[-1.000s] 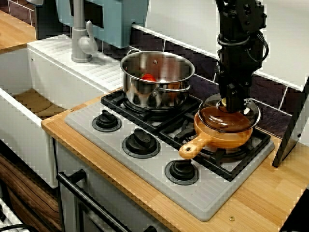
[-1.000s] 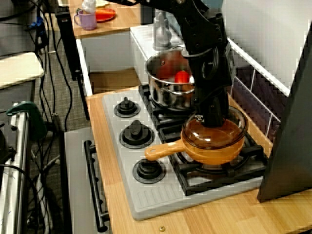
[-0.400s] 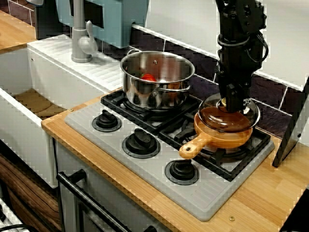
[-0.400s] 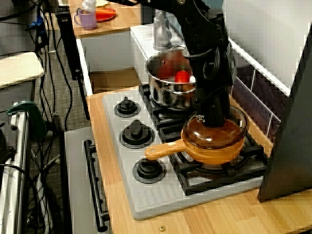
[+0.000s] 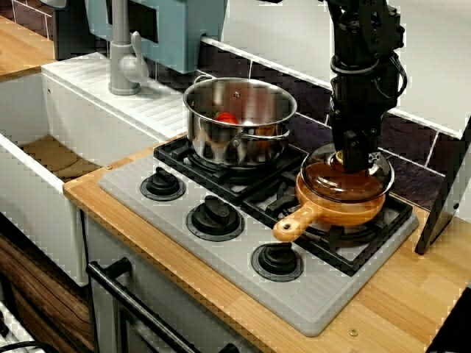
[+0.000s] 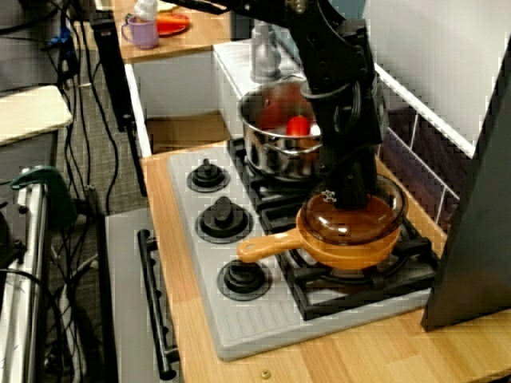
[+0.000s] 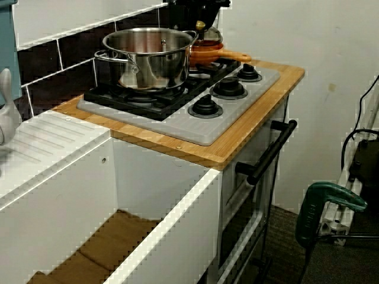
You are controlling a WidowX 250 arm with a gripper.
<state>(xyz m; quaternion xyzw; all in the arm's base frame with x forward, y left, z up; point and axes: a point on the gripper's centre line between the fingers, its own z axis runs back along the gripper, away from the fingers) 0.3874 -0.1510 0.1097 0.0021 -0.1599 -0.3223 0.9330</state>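
At the right burner of the hob [image 5: 316, 294], my gripper [image 5: 352, 158] points straight down, fingers narrow and pinched on the knob of the glass lid [image 5: 346, 184]; the lid sits on the orange pan [image 5: 331, 213], whose handle points toward the front edge. Toward the hob's left edge stands the steel pot [image 5: 239, 121].

Pincer [image 5: 352, 158] tips — dark against the glass lid [image 5: 335, 184] — cannot be read.

Single black arm [image 5: 364, 66] coming down from above, forearm near vertical, wrist straight, gripper [image 5: 352, 158] pointing straight down, fingers [image 5: 359, 149] close together, grip state hidden
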